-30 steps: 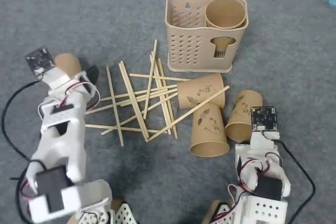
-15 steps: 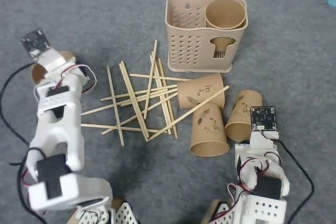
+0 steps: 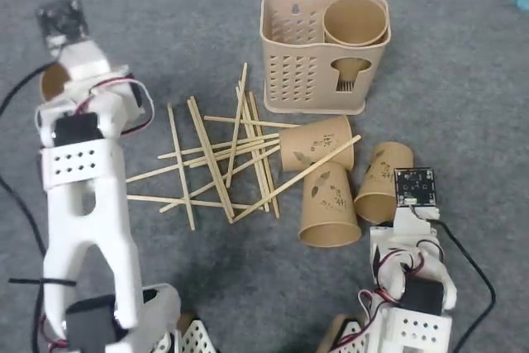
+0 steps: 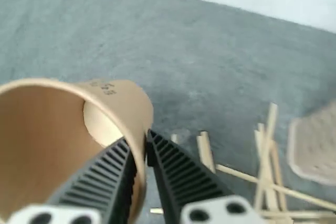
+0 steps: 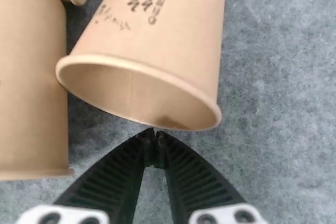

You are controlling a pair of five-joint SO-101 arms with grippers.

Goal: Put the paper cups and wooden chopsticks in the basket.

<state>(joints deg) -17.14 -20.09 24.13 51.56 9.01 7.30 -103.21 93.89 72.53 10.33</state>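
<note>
on the bench (image 3: 471,88), one hand full, one empty

from above: basket (image 3: 297,80) at the back, nested cup (image 3: 355,18) inside it, chopsticks (image 3: 240,148) scattered in front; left wrist: left hand (image 4: 139,140) clamped on the held cup (image 4: 47,129) by its wall; right wrist: right hand (image 5: 155,135) pressed together, empty, at the lying cup (image 5: 152,40) rim

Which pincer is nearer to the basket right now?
Right. The right pincer sits shut at the rim of a fallen cup in front of the basket; the left pincer grips a paper cup far off, beyond the chopsticks.
</note>
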